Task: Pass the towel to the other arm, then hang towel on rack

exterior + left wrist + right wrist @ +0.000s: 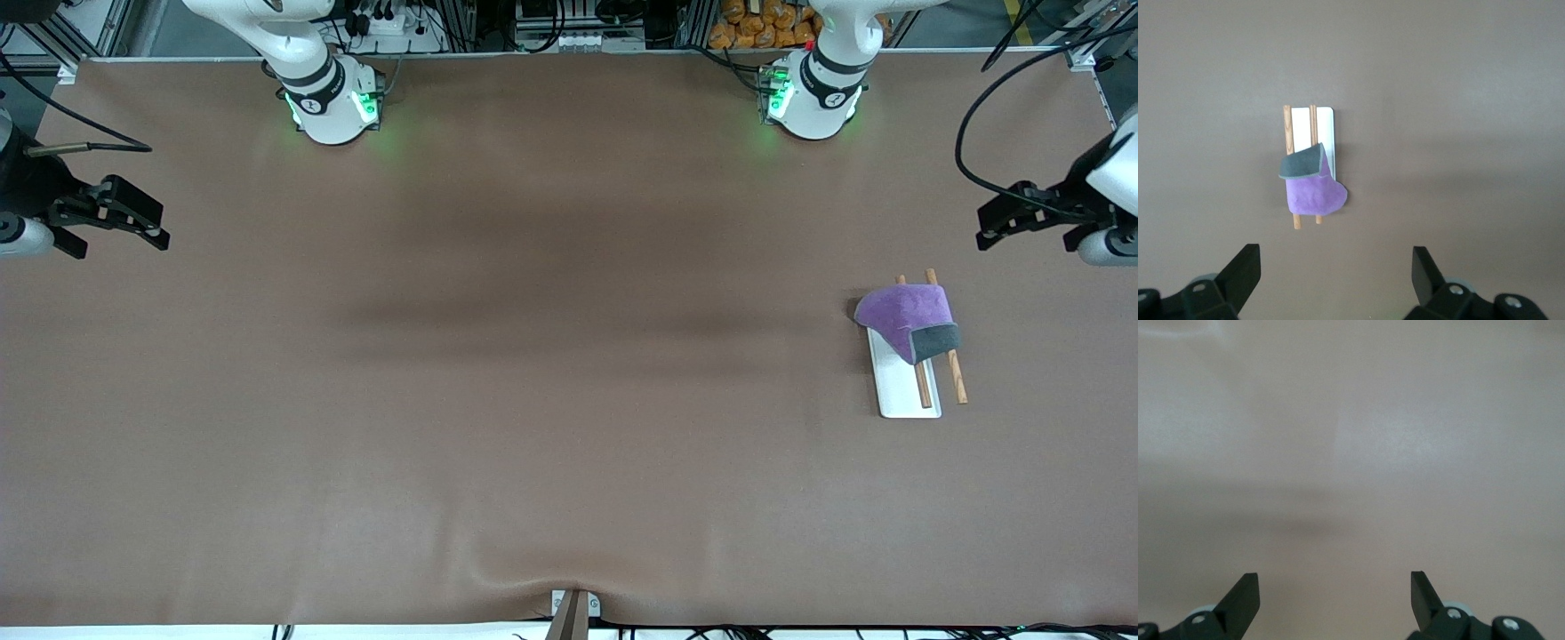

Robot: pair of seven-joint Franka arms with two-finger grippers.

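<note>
Toward the left arm's end of the tabletop, the towel (907,318) is draped over the rack (904,391), rods lying along the near-far line. The left gripper (1022,216), released, is closer; the right gripper (116,218) waits, released, well apart.

Towel (905,316) lay draped over both rods of rack (909,378), w/ rack on table (533,400) toward left arm's end. Left gripper (1000,222) hung over table near that end, apart from rack, fingers wide. Right gripper (133,222) hung over right arm's end, fingers wide, well apart from rack.
</note>
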